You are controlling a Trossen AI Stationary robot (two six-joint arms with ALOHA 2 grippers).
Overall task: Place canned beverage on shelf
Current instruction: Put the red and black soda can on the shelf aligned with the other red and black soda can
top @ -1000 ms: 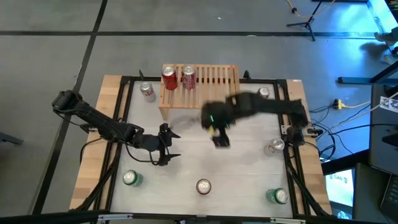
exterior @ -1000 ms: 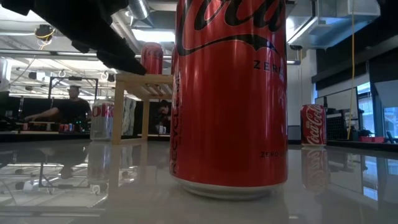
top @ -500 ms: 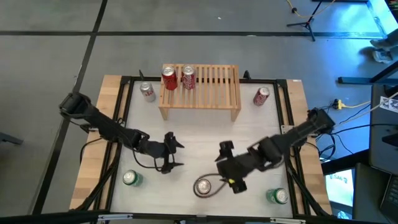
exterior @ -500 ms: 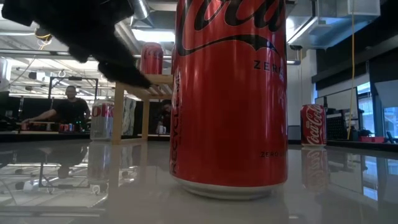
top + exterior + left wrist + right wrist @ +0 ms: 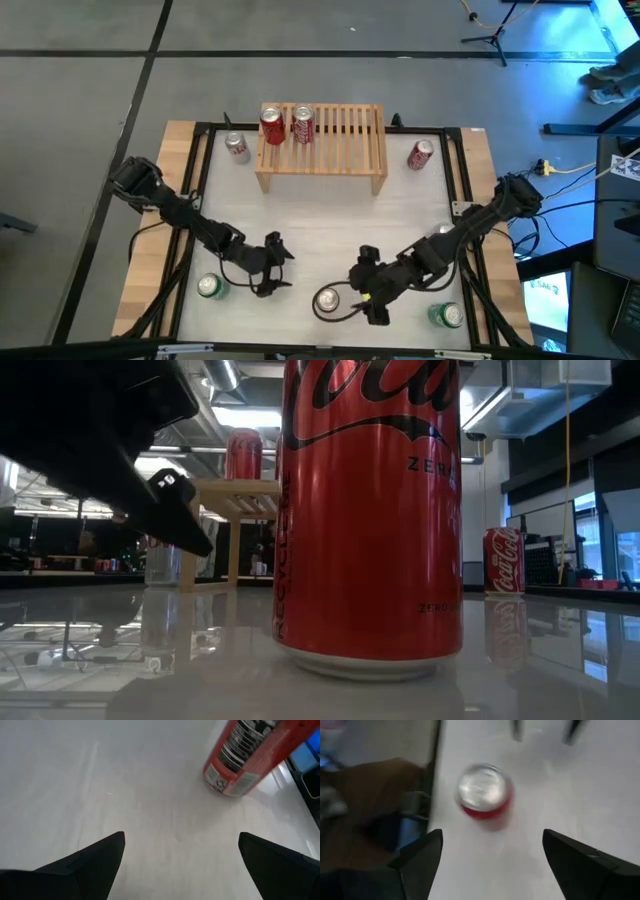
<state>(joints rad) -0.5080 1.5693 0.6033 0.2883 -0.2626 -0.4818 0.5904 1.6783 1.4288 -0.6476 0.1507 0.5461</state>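
Observation:
The pale wooden shelf point(image 5: 330, 135) stands at the table's far side with two red cans point(image 5: 271, 125) point(image 5: 303, 124) upright on its slatted top, at its left end. A red can point(image 5: 328, 300) stands upright at the near middle; it fills the low view point(image 5: 370, 510). My right gripper point(image 5: 362, 290) is open just to its right, with the can point(image 5: 485, 790) ahead of the fingers and not touched. My left gripper point(image 5: 275, 265) is open and empty to the can's left, and its wrist view also shows a red can point(image 5: 250, 755). In the low view a dark arm point(image 5: 150, 490) shows left of the can.
Other cans stand on the table: one left of the shelf point(image 5: 236, 146), one right of it point(image 5: 421, 153), one at the near left point(image 5: 208, 288), one at the near right point(image 5: 447, 315), and one partly behind the right arm point(image 5: 440, 232). A black frame point(image 5: 200, 180) borders the tabletop.
My right gripper has swung from in front of the shelf toward the table's near edge and now sits beside the near middle can. My left gripper has gone toward the near edge. No can has moved.

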